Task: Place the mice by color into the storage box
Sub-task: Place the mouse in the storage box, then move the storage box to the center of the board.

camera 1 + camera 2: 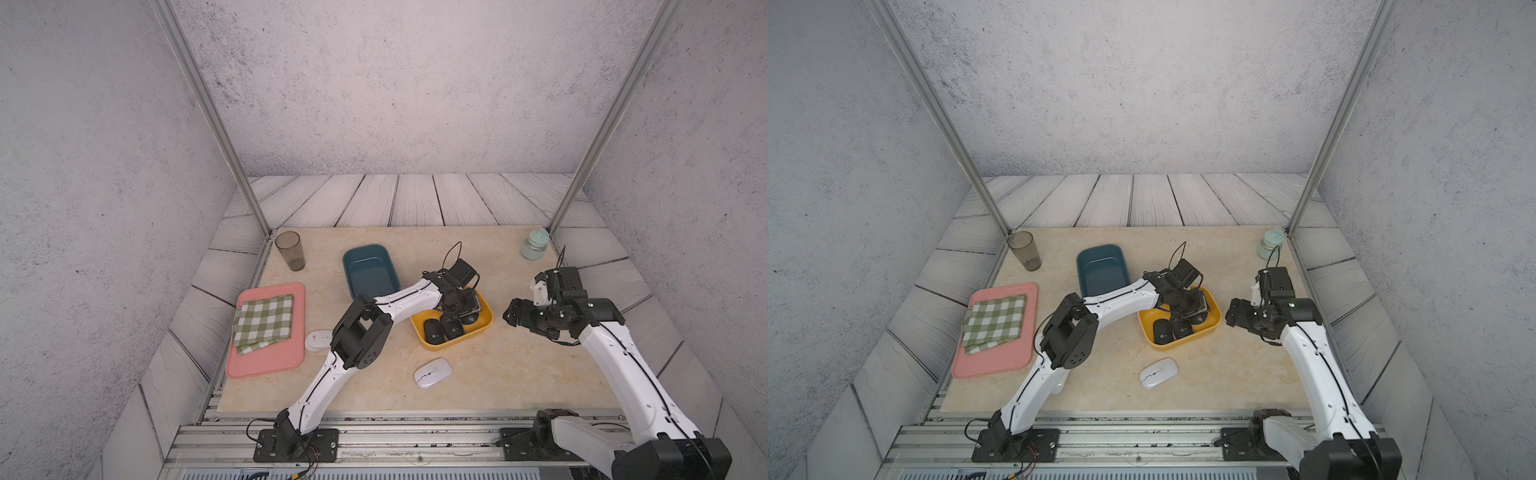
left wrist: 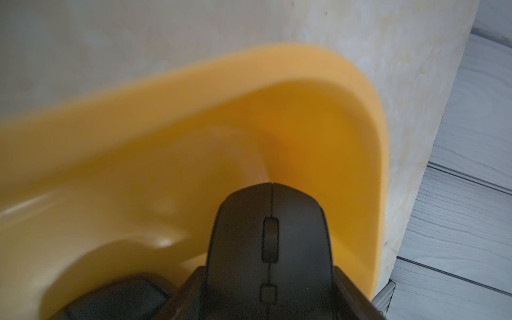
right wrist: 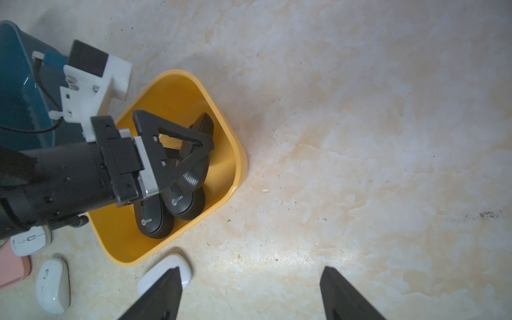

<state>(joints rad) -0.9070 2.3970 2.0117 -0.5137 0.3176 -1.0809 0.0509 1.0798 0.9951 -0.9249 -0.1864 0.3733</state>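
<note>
inside yellow rounded plastic box (image 3: 171, 94), left gripper (image 3: 201, 160) is letting go of matte black rounded mouse (image 2: 270, 249) beside two other black mice (image 3: 153, 219); right gripper (image 3: 250, 268) is hovering nearby, jaws spread wide, empty.

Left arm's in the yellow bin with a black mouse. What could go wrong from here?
The matte black mouse in the left gripper is right beside two black mice in the yellow plastic bin; released, it may land tilted against them. Pulling back, the left arm's elbow could knock the white oval mouse beside the pink tray.
</note>
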